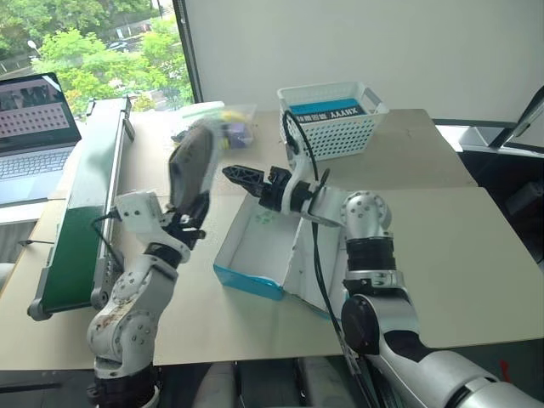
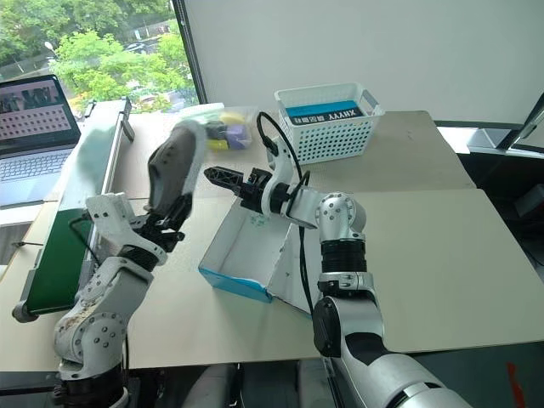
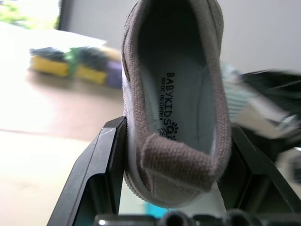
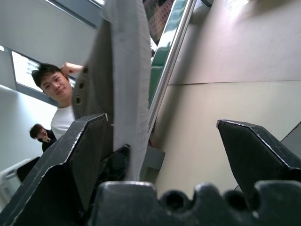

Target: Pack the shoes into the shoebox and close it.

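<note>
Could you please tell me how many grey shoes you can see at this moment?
1: a grey shoe held up by the left gripper, left of the open shoebox. The other shoe may be hidden.

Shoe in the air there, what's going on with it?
The left gripper is shut on a grey shoe by its heel and holds it up beside the open blue shoebox on the table. The right gripper reaches over the box toward the shoe with its fingers wide open, holding nothing. The box looks empty. A white basket sits behind.
</note>
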{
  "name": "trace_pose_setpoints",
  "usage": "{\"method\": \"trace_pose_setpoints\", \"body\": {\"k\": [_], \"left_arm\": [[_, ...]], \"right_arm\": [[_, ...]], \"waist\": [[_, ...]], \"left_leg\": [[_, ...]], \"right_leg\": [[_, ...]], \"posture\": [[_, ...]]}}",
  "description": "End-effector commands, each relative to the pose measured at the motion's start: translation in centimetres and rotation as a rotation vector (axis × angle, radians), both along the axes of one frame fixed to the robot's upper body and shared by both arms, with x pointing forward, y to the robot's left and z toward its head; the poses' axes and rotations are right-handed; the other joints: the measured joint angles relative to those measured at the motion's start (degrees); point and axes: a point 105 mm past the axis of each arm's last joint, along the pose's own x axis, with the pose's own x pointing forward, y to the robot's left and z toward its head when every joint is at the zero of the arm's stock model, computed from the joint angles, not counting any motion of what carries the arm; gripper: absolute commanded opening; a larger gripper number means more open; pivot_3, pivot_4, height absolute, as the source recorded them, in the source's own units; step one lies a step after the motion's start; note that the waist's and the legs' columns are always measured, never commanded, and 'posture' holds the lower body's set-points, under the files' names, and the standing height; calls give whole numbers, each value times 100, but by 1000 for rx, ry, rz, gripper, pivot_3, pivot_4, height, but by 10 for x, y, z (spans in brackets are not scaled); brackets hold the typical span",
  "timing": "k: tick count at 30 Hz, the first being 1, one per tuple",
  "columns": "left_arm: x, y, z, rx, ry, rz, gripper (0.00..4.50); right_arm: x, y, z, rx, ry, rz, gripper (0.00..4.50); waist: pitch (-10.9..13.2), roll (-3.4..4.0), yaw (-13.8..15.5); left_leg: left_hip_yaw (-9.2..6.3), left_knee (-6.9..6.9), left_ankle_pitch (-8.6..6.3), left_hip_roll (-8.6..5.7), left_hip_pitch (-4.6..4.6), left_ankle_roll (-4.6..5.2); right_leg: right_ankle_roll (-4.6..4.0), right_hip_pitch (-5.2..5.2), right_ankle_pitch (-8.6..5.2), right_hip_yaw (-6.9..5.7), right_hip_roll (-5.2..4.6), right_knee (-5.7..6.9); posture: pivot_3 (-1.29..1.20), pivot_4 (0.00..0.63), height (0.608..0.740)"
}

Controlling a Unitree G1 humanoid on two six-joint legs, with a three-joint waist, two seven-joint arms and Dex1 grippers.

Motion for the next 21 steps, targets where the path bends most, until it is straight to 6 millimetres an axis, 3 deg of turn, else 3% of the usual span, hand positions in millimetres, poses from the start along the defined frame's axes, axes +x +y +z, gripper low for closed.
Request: {"method": "trace_pose_setpoints", "body": {"k": [1,8,21], "left_arm": [[-1,-1,18,36,-83,7,2221],[-3,-32,14,62,-70,-126,2221],[-7,-62,15,40,-82,-249,2221]], "right_arm": [[-2,4,22,43,-77,12,4500],[-2,6,23,45,-75,15,4500],[2,11,31,67,-92,10,4500]], "waist": [[0,0,33],[0,0,116],[0,1,120]], "left_leg": [[-1,0,0,-1,-4,0],[-2,0,0,-1,-6,0],[-1,0,0,-1,-6,0]], "right_leg": [[0,0,0,-2,-2,-2],[0,-2,0,-3,-3,-1],[0,-4,0,-3,-2,-2]], "posture": [[0,150,738],[0,150,738],[0,150,738]]}}
